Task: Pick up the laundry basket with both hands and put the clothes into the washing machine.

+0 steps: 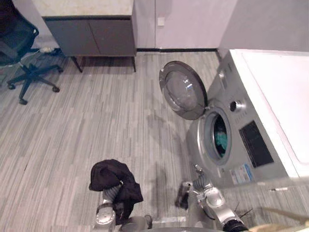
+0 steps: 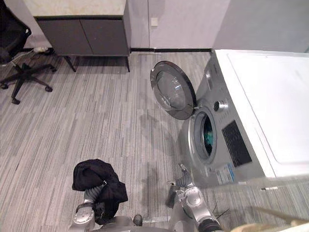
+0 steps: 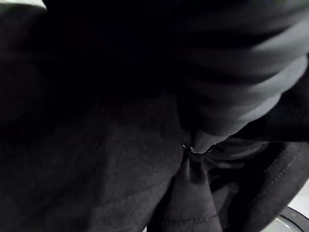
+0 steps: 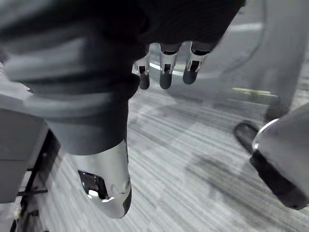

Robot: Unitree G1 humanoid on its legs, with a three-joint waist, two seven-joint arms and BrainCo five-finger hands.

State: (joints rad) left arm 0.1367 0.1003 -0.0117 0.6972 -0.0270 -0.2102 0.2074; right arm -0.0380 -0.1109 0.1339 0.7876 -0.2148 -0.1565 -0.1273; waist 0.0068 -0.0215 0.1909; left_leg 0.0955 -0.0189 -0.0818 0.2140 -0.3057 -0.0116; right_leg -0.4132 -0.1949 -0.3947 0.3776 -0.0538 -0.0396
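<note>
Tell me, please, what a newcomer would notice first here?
The washing machine on the right stands with its round door swung open, something teal inside the drum. Lower left, a black garment drapes over the left hand; the right hand hangs empty.

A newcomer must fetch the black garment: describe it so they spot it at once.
Start at the silver washing machine on the right, its round door swung open. Across the grey plank floor from it, a crumpled black garment is draped over the robot's left hand. It is the one cloth outside the machine; a teal cloth lies inside the drum.
</note>
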